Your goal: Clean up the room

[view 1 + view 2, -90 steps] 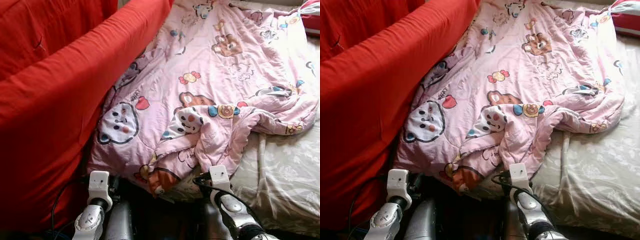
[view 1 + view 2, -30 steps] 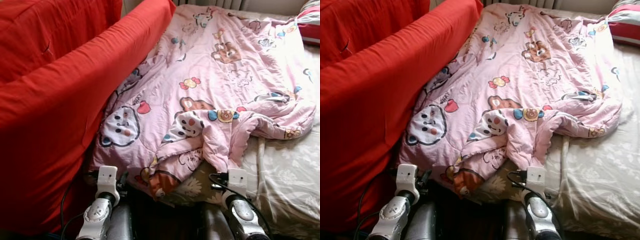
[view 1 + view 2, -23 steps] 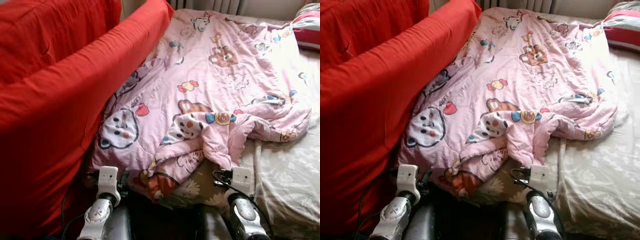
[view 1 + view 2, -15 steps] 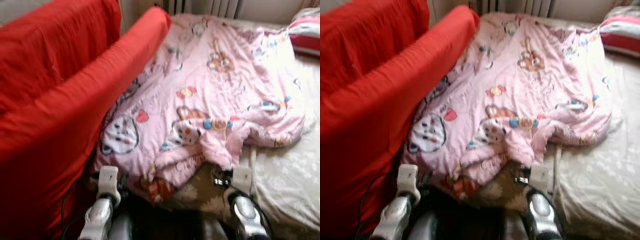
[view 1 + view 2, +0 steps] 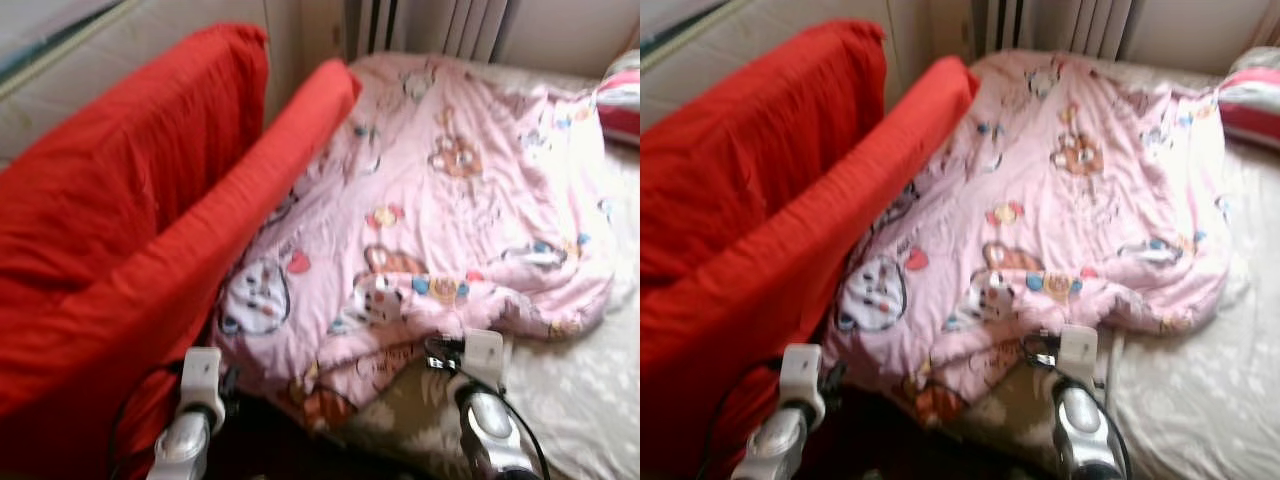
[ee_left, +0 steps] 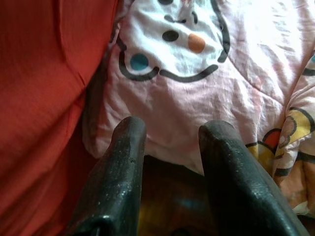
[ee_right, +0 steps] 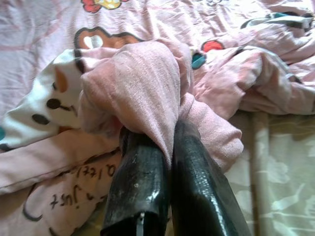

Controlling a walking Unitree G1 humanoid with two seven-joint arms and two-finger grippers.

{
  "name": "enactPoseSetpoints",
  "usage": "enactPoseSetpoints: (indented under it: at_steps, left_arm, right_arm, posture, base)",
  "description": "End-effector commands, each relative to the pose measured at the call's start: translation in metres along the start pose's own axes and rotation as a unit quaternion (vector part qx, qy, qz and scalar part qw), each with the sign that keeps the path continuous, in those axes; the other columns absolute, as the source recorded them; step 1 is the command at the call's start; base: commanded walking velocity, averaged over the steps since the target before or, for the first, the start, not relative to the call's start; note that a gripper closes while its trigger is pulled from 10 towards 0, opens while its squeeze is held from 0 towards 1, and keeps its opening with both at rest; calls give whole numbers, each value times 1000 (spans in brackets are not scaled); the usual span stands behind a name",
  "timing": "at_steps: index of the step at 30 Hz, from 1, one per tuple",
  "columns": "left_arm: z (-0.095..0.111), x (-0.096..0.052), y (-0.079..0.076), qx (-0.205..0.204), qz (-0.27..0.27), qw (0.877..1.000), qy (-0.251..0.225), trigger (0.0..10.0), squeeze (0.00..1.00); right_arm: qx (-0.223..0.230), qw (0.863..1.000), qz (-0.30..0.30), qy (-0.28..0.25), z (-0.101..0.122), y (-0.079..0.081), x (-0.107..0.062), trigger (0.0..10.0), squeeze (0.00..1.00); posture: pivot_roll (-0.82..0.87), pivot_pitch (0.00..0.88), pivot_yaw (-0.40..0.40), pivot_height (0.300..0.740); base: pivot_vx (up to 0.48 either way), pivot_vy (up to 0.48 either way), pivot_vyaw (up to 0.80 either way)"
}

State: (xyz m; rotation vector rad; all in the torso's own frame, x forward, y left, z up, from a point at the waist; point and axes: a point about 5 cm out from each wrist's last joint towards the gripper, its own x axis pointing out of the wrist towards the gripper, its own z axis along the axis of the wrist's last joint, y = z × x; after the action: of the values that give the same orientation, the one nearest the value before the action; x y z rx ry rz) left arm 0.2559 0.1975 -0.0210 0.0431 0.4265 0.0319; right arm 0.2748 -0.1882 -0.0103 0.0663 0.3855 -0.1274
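From my seat the pink cartoon-print quilt [image 5: 440, 210] lies spread over the bed's pale patterned sheet [image 5: 1200, 400], its near corner bunched and folded back at about 6 o'clock in the head views, with the red-covered sofa [image 5: 130, 250] pressed along its side from 9 round to 11 o'clock and a striped pillow [image 5: 1252, 92] at 2 o'clock. My right gripper [image 7: 170, 135] has its two fingers squeezed together on a pinch of that folded pink corner, the cloth draped over the fingertips. My left gripper [image 6: 170, 130] hovers with its fingers parted and nothing between them, just short of the quilt's hem near the white bear face, right where the quilt meets the sofa. I reckon I am partway into straightening the quilt, with one corner in hand and the other not yet taken. The worry is the right-hand hold: it looks like a thin fold rather than a proper bite, so a firm pull could let it slide out. Pulling with one corner only would likely drag the quilt askew and bunch it further. The left side may also be wedged against the sofa, which could snag the cloth or lead me to grab red cover by mistake. The head views are blurred, so I would not trust fine aiming yet.
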Motion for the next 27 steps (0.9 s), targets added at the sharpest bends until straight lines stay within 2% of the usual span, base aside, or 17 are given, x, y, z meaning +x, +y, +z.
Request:
enactPoseSetpoints:
  at_steps: [1,4,9,15,19,27]
  left_arm:
    - [-17,-7,5,-5,12,999,38,10000,0]
    - [-28,-11,7,-14,19,997,68,10000,0]
    - [-35,-14,15,-33,37,995,88,10000,0]
    - [-44,-20,23,-47,53,991,116,10000,0]
    - [-53,-25,23,-38,50,988,138,10000,0]
    - [-60,-29,20,-32,43,987,149,10000,0]
  right_arm:
    - [7,1000,-3,31,-15,-2,-6,10000,0]
    - [23,996,-25,79,-33,-10,-13,10000,0]
    - [33,992,-54,107,-43,-19,-19,10000,0]
    - [40,994,-52,92,-39,-17,-18,10000,0]
    - [47,993,-55,89,-42,-17,-20,10000,0]
    - [47,993,-50,92,-47,-15,-23,10000,0]
  posture:
    - [-41,100,8,740]
    - [-32,81,9,740]
    - [-35,79,12,740]
    - [-47,112,26,740]
    - [-48,121,31,740]
    - [-42,134,28,740]
  base:
    - [0,0,0]
    - [0,0,0]
    - [0,0,0]
    - [0,0,0]
    - [0,0,0]
    - [0,0,0]
